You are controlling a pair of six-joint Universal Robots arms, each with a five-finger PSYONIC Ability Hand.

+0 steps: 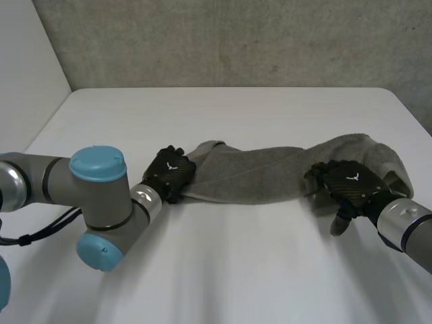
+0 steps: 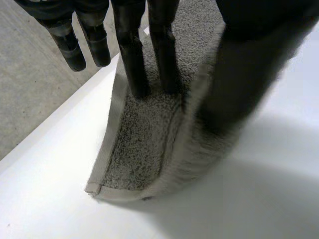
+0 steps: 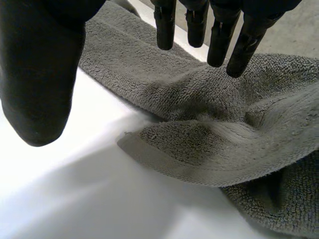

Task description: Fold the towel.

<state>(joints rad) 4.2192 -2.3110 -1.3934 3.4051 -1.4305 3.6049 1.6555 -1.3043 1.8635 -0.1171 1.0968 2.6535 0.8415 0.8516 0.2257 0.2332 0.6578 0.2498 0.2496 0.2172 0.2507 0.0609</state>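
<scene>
A grey towel [image 1: 263, 172] lies bunched in a long strip across the white table [image 1: 236, 115]. My left hand [image 1: 169, 173] is at its left end. In the left wrist view, two fingers [image 2: 132, 59] press on the towel [image 2: 139, 144] just inside its hem, and the thumb [image 2: 244, 69] lies against the raised hem from outside, pinching the edge. My right hand [image 1: 349, 183] rests over the crumpled right part. In the right wrist view its fingers [image 3: 219, 35] are straight just above the towel [image 3: 209, 144], and the thumb [image 3: 40, 74] is spread apart over bare table.
My left arm's elbow [image 1: 101, 202] sits low at the table's front left. The table's far edge meets a grey wall [image 1: 236, 40]. Its left edge [image 1: 50, 118] runs close to my left arm.
</scene>
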